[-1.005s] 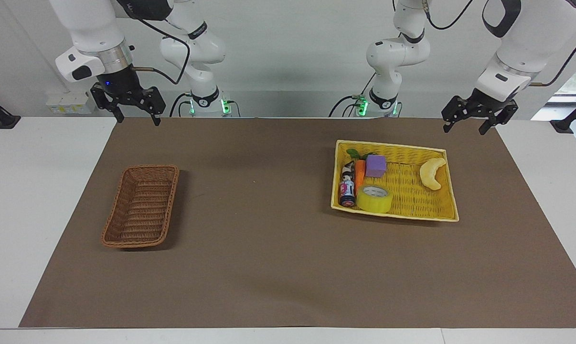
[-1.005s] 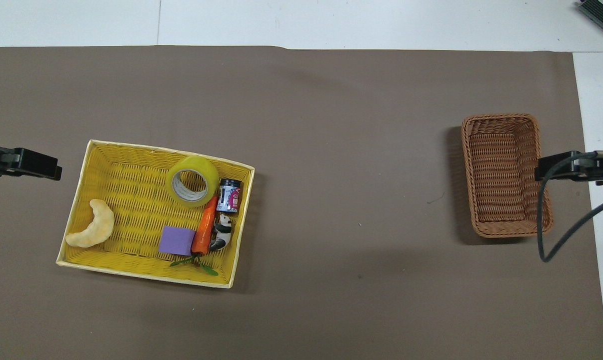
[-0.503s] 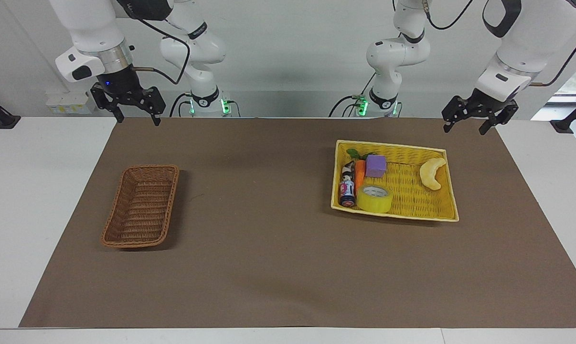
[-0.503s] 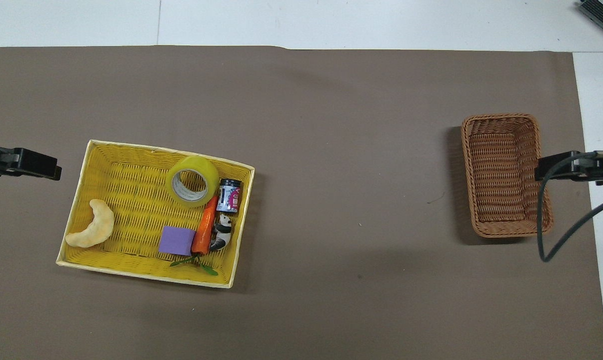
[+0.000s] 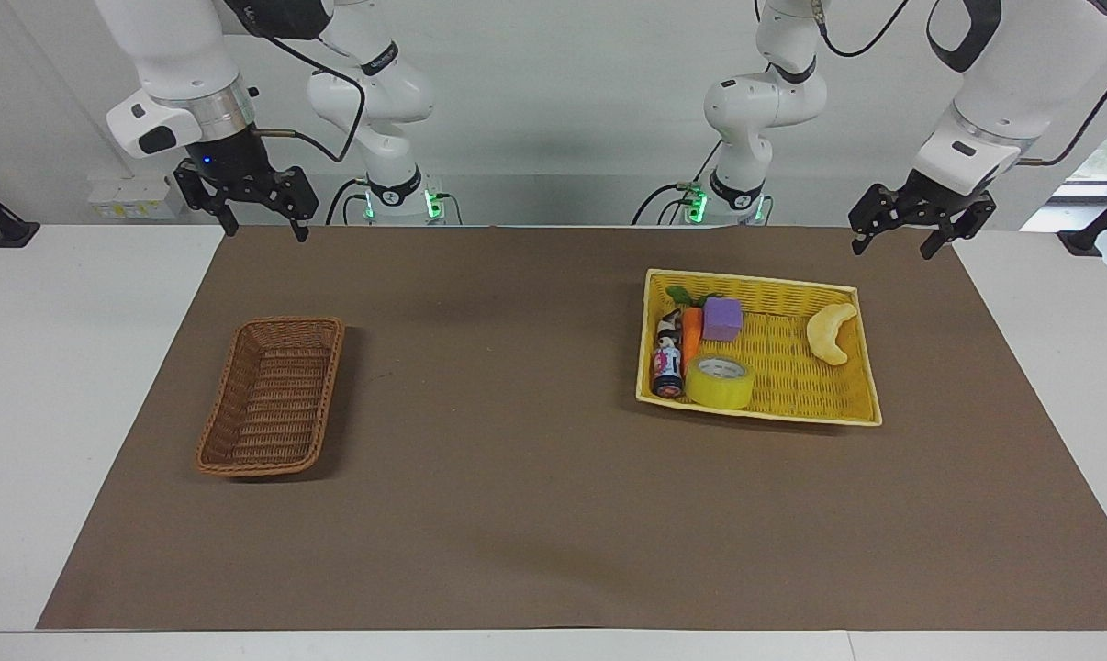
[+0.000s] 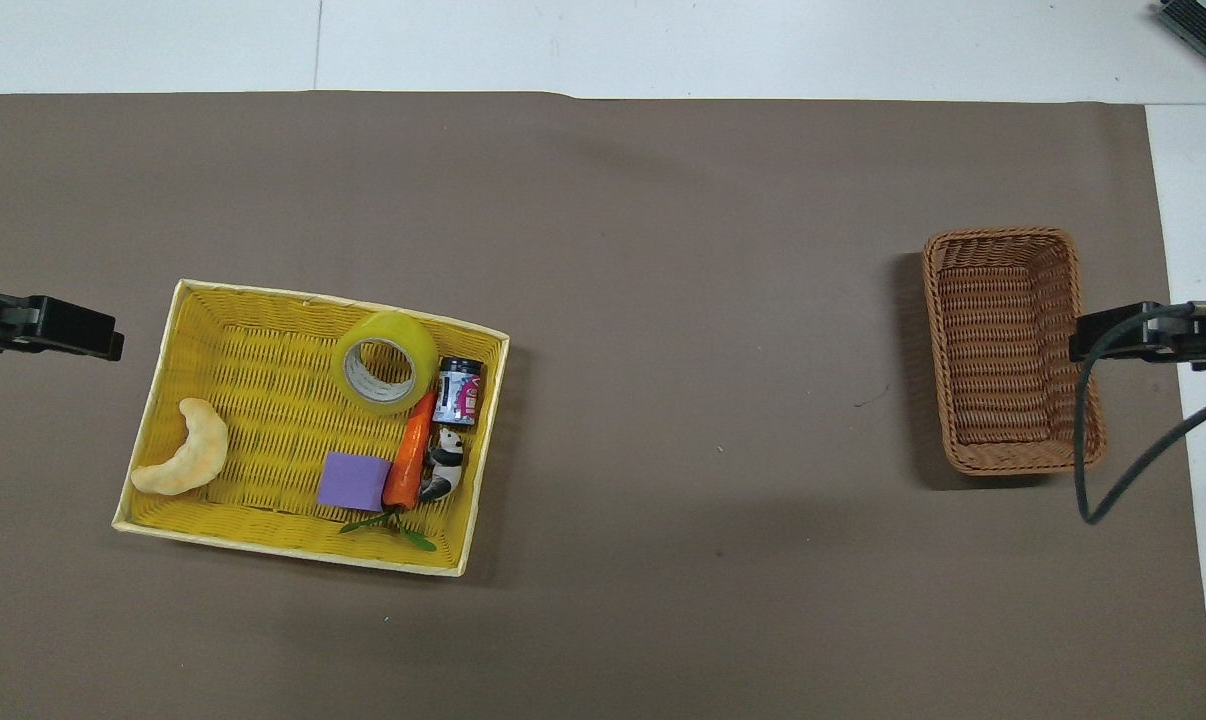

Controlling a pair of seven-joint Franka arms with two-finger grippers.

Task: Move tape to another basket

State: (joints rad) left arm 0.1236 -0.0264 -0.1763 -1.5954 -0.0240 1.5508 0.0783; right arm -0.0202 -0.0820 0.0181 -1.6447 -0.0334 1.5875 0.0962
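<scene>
The tape [image 5: 720, 382], a yellow-green roll with a white core, lies flat in the yellow basket [image 5: 755, 278] against the wall farther from the robots, beside a small can [image 5: 668, 367]. It also shows in the overhead view [image 6: 384, 361]. The brown wicker basket [image 5: 283, 321] stands with nothing in it at the right arm's end of the mat, also in the overhead view [image 6: 1003, 234]. My left gripper [image 5: 891, 248] hangs open in the air by the yellow basket's outer short end. My right gripper [image 5: 267, 232] hangs open by the brown basket's outer long side.
The yellow basket [image 6: 263, 295] also holds a purple cube [image 5: 723, 319], a carrot [image 5: 691, 335], a panda figure [image 5: 669, 324] and a pale crescent-shaped piece [image 5: 831, 334]. A brown mat [image 5: 517, 477] covers the white table.
</scene>
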